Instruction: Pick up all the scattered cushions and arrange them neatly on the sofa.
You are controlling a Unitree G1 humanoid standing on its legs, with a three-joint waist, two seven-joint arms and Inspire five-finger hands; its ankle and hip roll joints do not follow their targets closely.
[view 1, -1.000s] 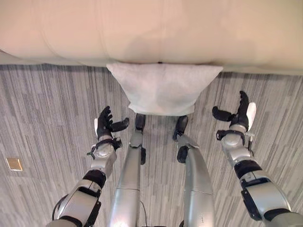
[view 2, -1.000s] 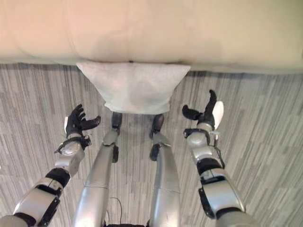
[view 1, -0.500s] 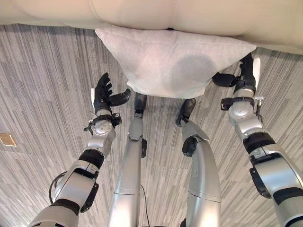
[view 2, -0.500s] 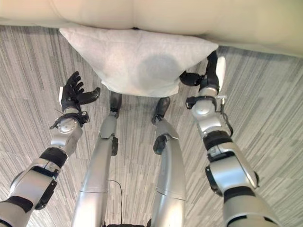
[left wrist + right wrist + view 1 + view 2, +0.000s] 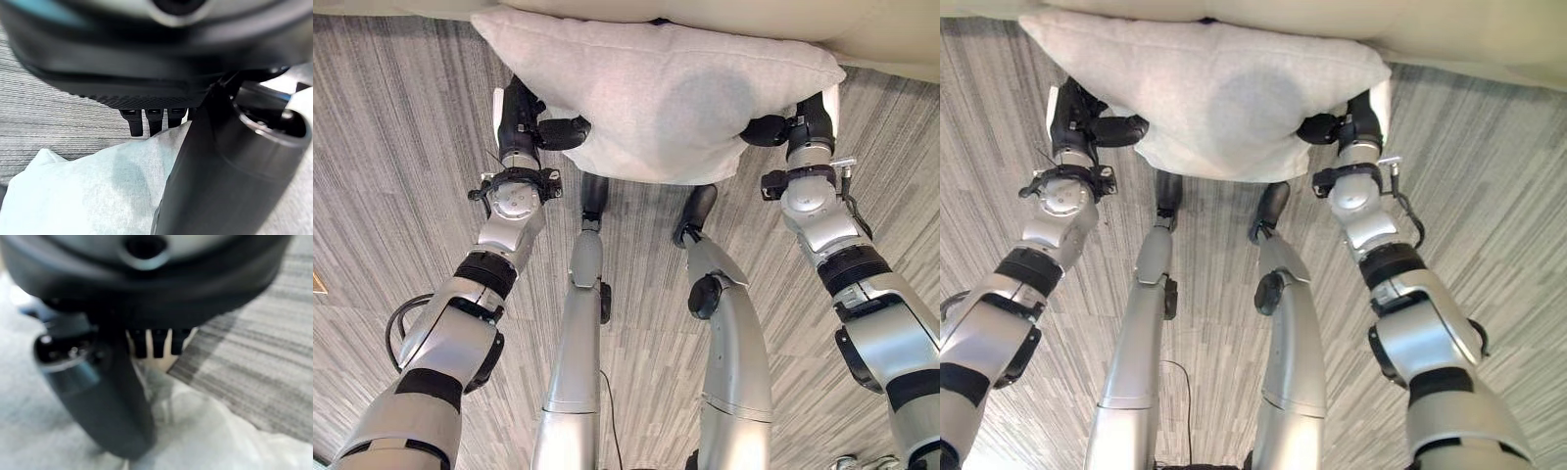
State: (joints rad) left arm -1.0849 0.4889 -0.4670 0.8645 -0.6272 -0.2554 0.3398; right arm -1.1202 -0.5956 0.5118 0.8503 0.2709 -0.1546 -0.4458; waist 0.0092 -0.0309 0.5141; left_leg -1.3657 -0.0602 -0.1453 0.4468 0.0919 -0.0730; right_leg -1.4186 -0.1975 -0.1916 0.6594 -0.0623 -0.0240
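White cushion (image 5: 656, 98) noted on the grey striped carpet floor (image 5: 391, 186), far edge against the base of the beige sofa (image 5: 891, 39), near edge pointing back toward the robot. Darker round patch seen on the cushion's upper face. Left robot hand (image 5: 524, 122) placed at the cushion's left side, thumb lying across the top of the fabric, fingers straight and running along or under the edge; left wrist view confirms straight fingers (image 5: 146, 120) past the cushion's border with the thumb alongside the cloth. Right robot hand (image 5: 803, 122) placed at the cushion's right side in mirror fashion, thumb pressed onto the fabric near the corner, fingers extended; right wrist view confirms straight fingers (image 5: 156, 342) at the cushion's rim and the thumb resting on the cloth. Both hands therefore recorded as spread apart, in contact with the cushion on opposite sides, not curled round it. Whether the cushion is clear of the floor or resting on it: cannot tell. Corner of a small light plate set in the carpet observed at the left border (image 5: 317, 284).
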